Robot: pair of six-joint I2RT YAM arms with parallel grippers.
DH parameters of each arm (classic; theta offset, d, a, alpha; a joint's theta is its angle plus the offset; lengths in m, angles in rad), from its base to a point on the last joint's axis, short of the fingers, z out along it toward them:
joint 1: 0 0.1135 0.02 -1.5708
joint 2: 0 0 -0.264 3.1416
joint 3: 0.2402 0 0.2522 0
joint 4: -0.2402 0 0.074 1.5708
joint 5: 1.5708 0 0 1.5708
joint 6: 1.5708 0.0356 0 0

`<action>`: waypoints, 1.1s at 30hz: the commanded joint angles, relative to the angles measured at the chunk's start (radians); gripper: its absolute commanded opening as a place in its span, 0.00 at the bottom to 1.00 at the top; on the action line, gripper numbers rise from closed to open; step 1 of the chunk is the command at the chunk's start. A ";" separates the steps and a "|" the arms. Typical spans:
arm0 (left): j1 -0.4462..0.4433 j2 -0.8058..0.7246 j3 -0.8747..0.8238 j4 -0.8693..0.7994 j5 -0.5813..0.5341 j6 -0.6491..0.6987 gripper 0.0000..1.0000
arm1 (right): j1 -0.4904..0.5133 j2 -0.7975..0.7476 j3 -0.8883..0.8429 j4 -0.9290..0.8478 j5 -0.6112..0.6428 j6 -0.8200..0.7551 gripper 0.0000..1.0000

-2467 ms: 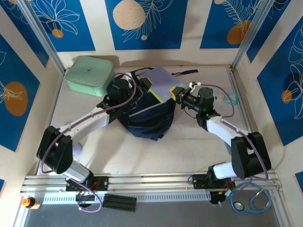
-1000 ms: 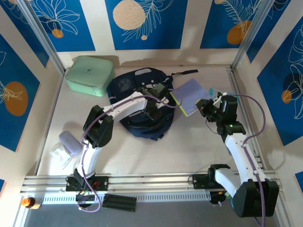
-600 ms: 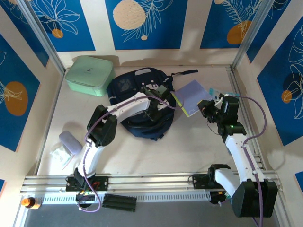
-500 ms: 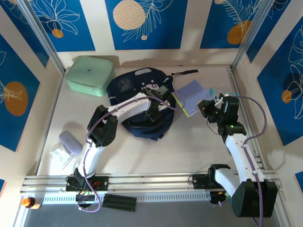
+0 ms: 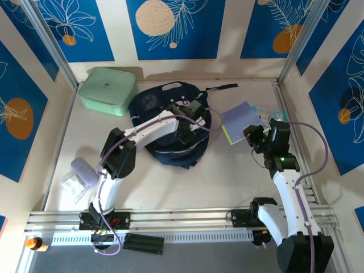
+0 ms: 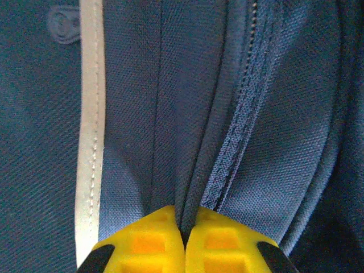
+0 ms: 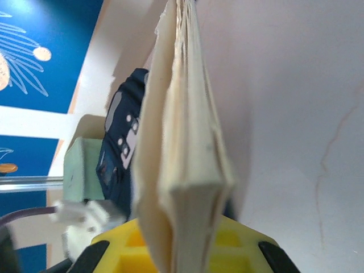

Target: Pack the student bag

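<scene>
Now the left gripper (image 6: 185, 230) clamps a fold of the student bag (image 5: 149, 104) — the right gripper (image 5: 251, 133) clamps a notebook (image 5: 241, 119); next, probably, pull the opening wide.

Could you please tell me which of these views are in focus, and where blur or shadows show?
Top external: sharp and evenly lit, with soft shadows on the table around the student bag. Left wrist: bag weave crisp, yellow left fingers at the bottom edge fairly sharp. Right wrist: notebook pages close to the lens soft, background hazy.
</scene>
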 commanded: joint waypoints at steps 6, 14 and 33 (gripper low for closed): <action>0.017 -0.233 -0.068 0.286 -0.182 -0.050 0.00 | 0.041 -0.032 -0.007 -0.079 0.034 -0.012 0.00; 0.018 -0.309 -0.067 0.449 -0.141 -0.065 0.00 | 0.239 0.000 -0.056 0.188 -0.089 0.111 0.00; 0.017 -0.360 -0.085 0.478 0.010 -0.127 0.00 | 0.450 0.571 0.104 0.547 0.137 0.320 0.00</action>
